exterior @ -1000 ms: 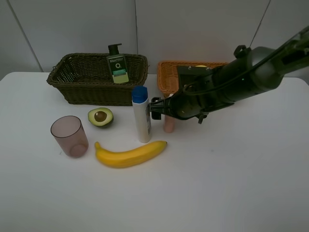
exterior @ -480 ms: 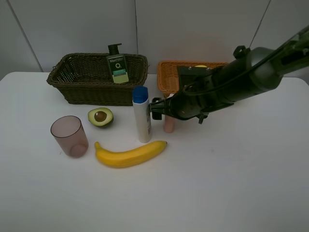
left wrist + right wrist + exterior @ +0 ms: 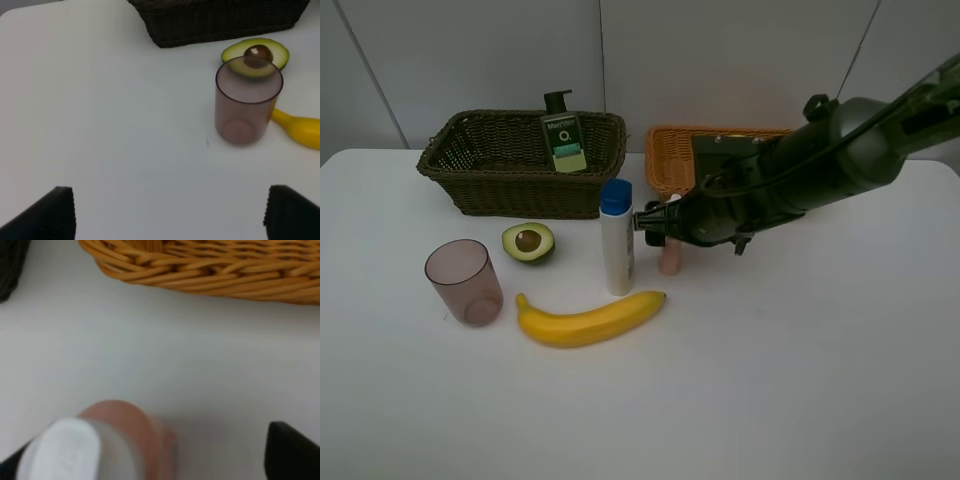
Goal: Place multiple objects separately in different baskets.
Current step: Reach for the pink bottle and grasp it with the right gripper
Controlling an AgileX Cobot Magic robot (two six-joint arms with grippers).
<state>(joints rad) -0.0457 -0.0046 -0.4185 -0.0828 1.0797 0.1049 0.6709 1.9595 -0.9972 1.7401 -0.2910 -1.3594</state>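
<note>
My right hand reaches in from the right edge of the white surface, its fingers on either side of the top of the small pink bottle. They are spread rather than pinching. My wrist view shows bare surface between the bottle and one finger. The other finger is almost out of the picture beside the white cap, and I cannot tell whether it touches. The pink bottle stands upright about midway across the surface, just in front of the orange-tan basket. That basket sits by the edge along the wall, largely hidden behind my arm. Near the pink bottle on its left, but apart from it, the white blue-capped bottle stands upright. The dark olive-brown basket sits toward the left corner on the wall side. The dark green pump bottle is inside it at its right end, pump head above the rim. In front of that basket the halved avocado lies cut face up, its pit showing. The translucent mauve cup stands mouth up, nearer the left edge. The banana lies on its side in front of the white bottle, one end near the cup, the other near the bottle's foot. My left hand hangs over bare surface on the left, fingers spread wide, the cup and avocado beyond it.
</note>
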